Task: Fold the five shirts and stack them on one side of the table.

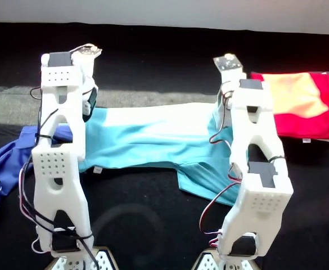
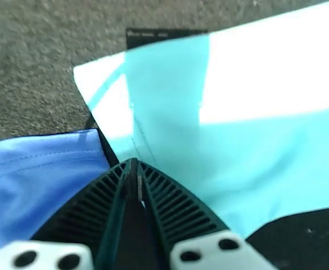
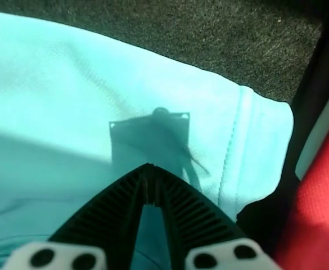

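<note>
Teal shirt (image 1: pixel 153 140) is lying spread across the middle of the table (image 1: pixel 142 225), long axis running 9 to 3 o'clock, between the two arms. One sleeve (image 1: pixel 203 180) is trailing off toward 5 o'clock. Long creases are running along the cloth from one arm to the other, so it is reading as drawn out, probably to flatten it for a first fold.

Left gripper (image 2: pixel 131 166) is sitting at the shirt's 9 o'clock end, right where the teal edge is meeting the blue shirt (image 1: pixel 7 157). Its fingers are pressed together at the tips. The cloth is running in under them, but whether a fold of it is caught between the pads is not showing plainly.

Right gripper (image 3: pixel 152 167) is sitting at the 3 o'clock end, near a stitched hem, with its tips likewise pressed together over teal fabric. Judging by the creases, both are likely pinching an end each.

Blue shirt is lying bunched at 9 o'clock, partly touching the teal one, not yet folded. Red shirt (image 1: pixel 316 121), with a yellow patch (image 1: pixel 293 95) on top, is lying at 2 o'clock looking squared off, which suggests that side is serving as the stack. Task is looking early: one done, one in hand.
</note>
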Robot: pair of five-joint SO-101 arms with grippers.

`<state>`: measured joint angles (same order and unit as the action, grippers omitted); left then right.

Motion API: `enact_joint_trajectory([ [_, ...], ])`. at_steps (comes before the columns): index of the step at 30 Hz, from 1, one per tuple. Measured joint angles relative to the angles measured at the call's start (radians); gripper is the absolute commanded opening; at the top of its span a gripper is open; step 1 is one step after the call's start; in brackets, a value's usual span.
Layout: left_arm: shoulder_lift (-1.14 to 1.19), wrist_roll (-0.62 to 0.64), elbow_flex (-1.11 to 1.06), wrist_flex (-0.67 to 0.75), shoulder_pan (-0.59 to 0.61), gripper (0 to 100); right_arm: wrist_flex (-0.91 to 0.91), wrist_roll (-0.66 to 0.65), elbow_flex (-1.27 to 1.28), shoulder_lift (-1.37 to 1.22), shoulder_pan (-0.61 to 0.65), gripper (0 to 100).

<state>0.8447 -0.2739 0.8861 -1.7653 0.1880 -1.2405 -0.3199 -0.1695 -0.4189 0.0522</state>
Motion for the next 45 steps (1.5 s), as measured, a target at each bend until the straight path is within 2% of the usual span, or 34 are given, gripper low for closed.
enact_joint_trajectory([
  [2, -0.075, 0.000, -0.130, 0.011, -0.021, 1, -0.037, 0.000, -0.023, 0.000, 0.018, 0.6],
  [7, -0.100, 0.000, -0.308, 0.175, -0.038, 1, -0.064, 0.003, 0.011, 0.106, 0.068, 0.6],
  [11, -0.051, 0.000, -0.287, 0.272, -0.031, 1, -0.041, -0.009, 0.189, 0.305, 0.092, 0.6],
  [16, 0.051, 0.002, -0.153, 0.299, -0.005, 1, 0.100, -0.054, 0.543, 0.514, 0.092, 0.6],
  [21, 0.181, 0.003, 0.026, 0.296, 0.011, 1, 0.285, -0.060, 0.853, 0.562, 0.092, 0.6],
  [25, 0.249, 0.031, 0.180, 0.219, 0.017, 1, 0.327, -0.063, 0.925, 0.572, 0.114, 0.6],
  [32, 0.270, 0.066, 0.414, 0.083, 0.026, 1, 0.272, -0.080, 0.933, 0.578, 0.232, 0.6],
  [36, 0.270, 0.066, 0.456, 0.034, 0.025, 1, 0.193, -0.115, 0.933, 0.583, 0.299, 0.6],
  [41, 0.279, 0.066, 0.457, 0.020, 0.049, 1, 0.104, -0.123, 0.933, 0.690, 0.296, 0.6],
  [45, 0.325, 0.066, 0.457, 0.020, 0.044, 1, 0.137, -0.123, 0.933, 0.815, 0.250, 0.6],
])
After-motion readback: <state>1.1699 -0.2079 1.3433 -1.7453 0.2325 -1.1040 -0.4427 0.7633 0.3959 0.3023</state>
